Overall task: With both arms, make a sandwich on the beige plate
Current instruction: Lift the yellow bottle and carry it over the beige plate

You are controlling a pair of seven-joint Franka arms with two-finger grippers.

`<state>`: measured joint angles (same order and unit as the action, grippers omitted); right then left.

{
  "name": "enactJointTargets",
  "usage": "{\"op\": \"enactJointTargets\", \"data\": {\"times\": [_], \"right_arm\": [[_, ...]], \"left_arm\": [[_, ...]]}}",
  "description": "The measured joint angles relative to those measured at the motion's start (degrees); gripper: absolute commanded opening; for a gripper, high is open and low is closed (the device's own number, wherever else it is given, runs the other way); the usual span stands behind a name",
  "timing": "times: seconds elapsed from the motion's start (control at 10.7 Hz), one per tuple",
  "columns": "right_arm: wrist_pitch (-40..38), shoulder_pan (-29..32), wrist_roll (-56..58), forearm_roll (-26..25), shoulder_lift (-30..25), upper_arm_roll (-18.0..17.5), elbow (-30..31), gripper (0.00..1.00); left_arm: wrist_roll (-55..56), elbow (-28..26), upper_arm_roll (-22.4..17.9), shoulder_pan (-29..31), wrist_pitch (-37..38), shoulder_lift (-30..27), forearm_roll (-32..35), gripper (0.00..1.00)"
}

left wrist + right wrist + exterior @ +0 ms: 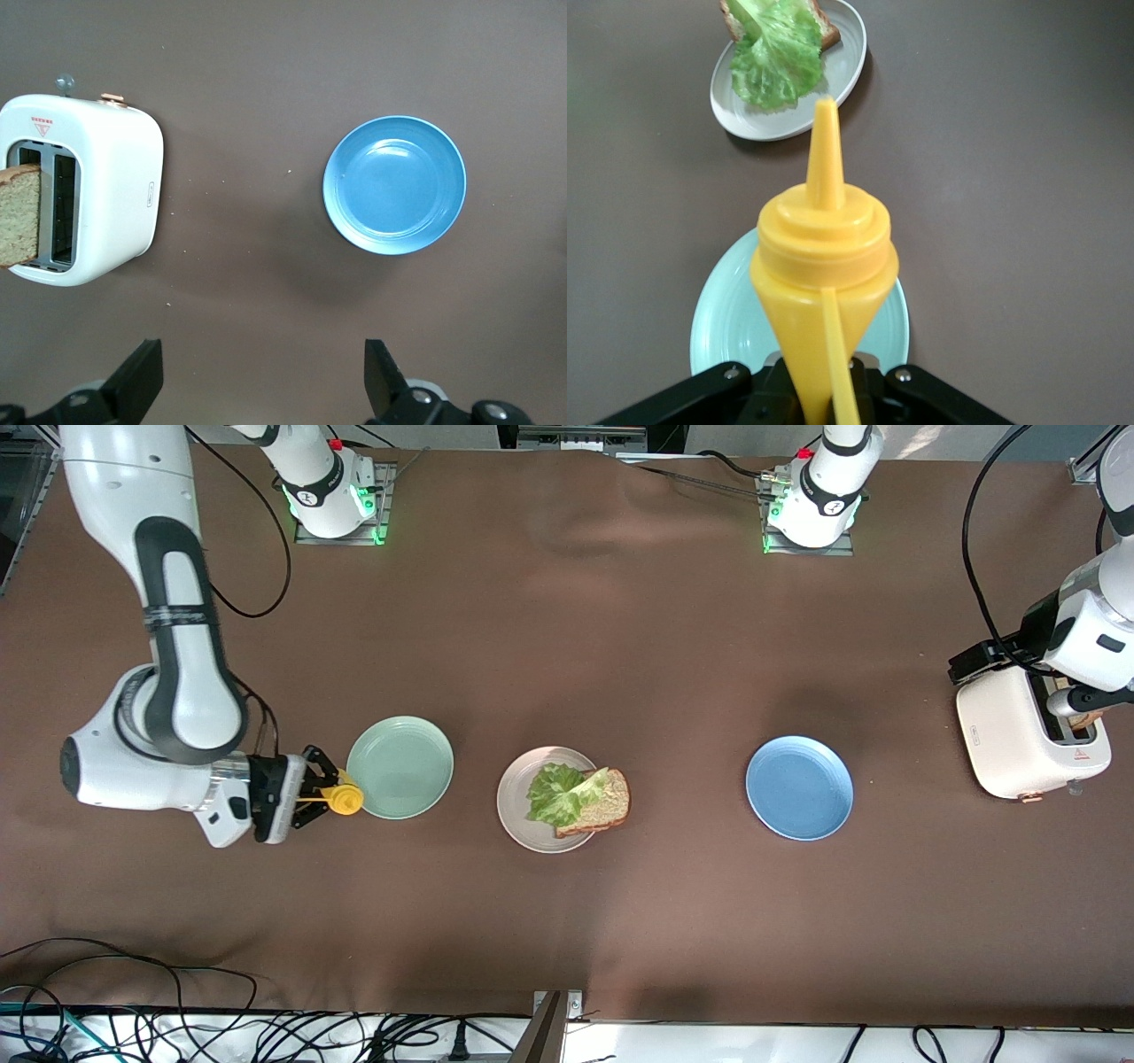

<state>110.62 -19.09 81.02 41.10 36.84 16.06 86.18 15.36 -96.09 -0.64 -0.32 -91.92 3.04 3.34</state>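
Observation:
The beige plate point(518, 815) lies mid-table with a ruffled lettuce leaf point(558, 793) on it. The leaf partly covers one bread slice point(607, 802) that overhangs the rim toward the left arm's end. My right gripper point(312, 786) is shut on a yellow squeeze bottle point(342, 800), held roughly upright with its nozzle over the edge of the mint-green plate point(400, 766). In the right wrist view the bottle point(824, 257) points toward the beige plate point(846, 75) and lettuce point(775, 53). My left gripper point(263, 363) hangs open and holds nothing, above the table by the toaster point(106, 177). A second bread slice point(18, 212) stands in the toaster's slot.
A blue plate point(799, 786) lies between the beige plate and the white toaster point(1010, 735) at the left arm's end. Cables run along the table edge nearest the front camera.

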Motion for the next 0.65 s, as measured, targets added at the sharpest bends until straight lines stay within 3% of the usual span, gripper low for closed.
{"op": "enactJointTargets", "data": {"times": [0.28, 0.65], "right_arm": [[1.9, -5.9, -11.9, -10.8, 0.4, -0.4, -3.4, 0.00], [1.9, -11.5, -21.5, -21.3, 1.3, -0.5, -6.9, 0.00]], "left_arm": [[0.0, -0.1, 0.0, 0.1, 0.0, 1.8, 0.9, 1.00], [-0.1, -0.2, -0.1, 0.8, 0.0, 2.0, 2.2, 1.00]]}}
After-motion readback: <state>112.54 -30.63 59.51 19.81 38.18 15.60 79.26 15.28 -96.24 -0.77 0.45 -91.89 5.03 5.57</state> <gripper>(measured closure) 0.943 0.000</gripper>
